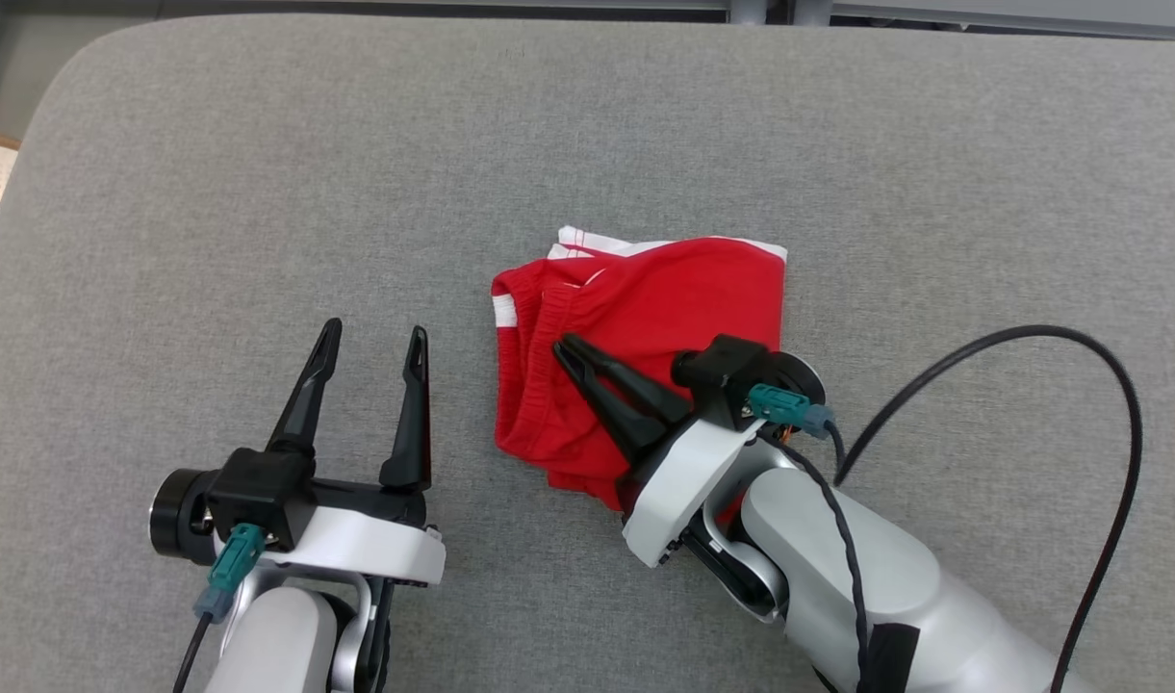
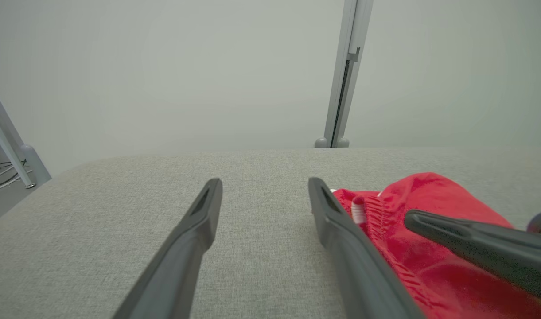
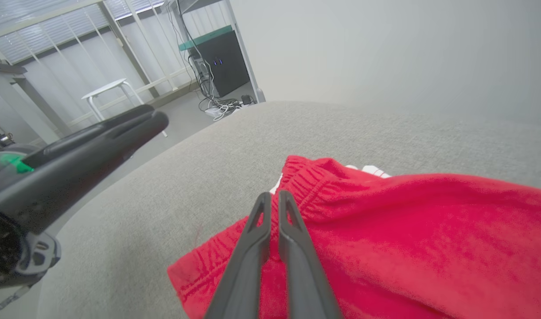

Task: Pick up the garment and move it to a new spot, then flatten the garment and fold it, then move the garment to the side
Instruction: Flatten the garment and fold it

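Red folded garment [image 1: 645, 327]; shut right jaws are hovering over it.
At nine o'clock, left jaws are gaping empty; pushing risks scrunching folds.

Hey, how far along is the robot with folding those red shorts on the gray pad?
Folding looks mostly done: the red shorts lie doubled into a compact, slightly rumpled bundle on the gray pad. In hand: the right gripper is shut, its fingers lying across the bundle; whether it pinches fabric I can't tell. The left gripper is open beside the shorts, off the cloth. To do: moving the bundle aside.
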You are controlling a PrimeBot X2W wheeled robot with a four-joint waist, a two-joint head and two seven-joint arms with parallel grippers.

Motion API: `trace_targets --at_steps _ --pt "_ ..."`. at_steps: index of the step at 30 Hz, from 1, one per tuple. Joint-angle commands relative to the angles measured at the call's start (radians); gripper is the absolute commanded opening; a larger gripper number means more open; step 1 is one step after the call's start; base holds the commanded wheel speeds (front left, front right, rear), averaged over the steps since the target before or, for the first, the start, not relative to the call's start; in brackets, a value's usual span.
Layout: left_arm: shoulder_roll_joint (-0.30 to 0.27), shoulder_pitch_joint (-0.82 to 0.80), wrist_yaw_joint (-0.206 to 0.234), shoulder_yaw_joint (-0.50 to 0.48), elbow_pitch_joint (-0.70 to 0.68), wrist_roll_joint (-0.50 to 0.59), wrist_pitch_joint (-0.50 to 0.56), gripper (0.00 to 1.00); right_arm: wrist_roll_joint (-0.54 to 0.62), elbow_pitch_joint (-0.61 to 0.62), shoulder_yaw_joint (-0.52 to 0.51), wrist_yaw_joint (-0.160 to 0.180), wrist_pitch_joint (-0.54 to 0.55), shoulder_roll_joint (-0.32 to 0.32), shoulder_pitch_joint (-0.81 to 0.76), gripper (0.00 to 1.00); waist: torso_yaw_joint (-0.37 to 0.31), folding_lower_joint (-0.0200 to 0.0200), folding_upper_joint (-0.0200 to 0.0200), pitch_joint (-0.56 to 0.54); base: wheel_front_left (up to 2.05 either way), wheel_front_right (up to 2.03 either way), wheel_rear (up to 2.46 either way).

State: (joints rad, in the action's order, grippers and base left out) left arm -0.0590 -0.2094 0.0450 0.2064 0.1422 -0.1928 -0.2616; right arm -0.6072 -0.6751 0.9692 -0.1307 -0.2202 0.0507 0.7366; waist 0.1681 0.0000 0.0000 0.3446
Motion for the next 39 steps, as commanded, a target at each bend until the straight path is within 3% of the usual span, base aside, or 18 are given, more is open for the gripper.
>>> trace_targets --at_steps 1,6,14,21,27,39 --pt "-0.007 0.011 -0.002 -0.012 0.004 0.004 -0.004 1.00 -0.009 0.019 -0.028 0.000 -0.022 0.002 -0.019 1.00 -0.015 0.0000 0.0000 -0.012 0.00 0.00 0.00" --pt "-0.014 0.017 -0.003 -0.025 0.004 0.006 -0.004 1.00 -0.004 0.099 -0.149 0.000 -0.043 0.035 -0.063 1.00 -0.041 0.0000 0.0000 -0.028 0.00 0.00 0.00" --pt "-0.035 0.039 0.005 -0.053 -0.008 0.006 -0.004 1.00 0.192 0.327 -0.565 0.000 -0.044 0.115 -0.289 1.00 -0.090 0.0000 0.0000 -0.065 0.00 0.00 0.00" --pt "-0.062 0.074 0.018 -0.069 -0.012 0.012 -0.002 1.00 0.329 0.469 -0.787 0.000 -0.013 0.112 -0.475 1.00 -0.123 0.0000 0.0000 -0.103 0.00 0.00 0.00" --pt "-0.074 0.115 0.018 -0.080 -0.022 -0.012 0.008 1.00 0.359 0.578 -0.857 0.000 0.045 0.088 -0.592 1.00 -0.148 0.0000 0.0000 -0.143 0.00 0.00 0.00" --pt "-0.085 0.268 0.034 -0.077 -0.075 -0.038 0.041 1.00 0.383 0.692 -0.858 0.000 0.134 0.082 -0.778 1.00 -0.171 0.0000 0.0000 -0.270 0.00 0.00 0.00"
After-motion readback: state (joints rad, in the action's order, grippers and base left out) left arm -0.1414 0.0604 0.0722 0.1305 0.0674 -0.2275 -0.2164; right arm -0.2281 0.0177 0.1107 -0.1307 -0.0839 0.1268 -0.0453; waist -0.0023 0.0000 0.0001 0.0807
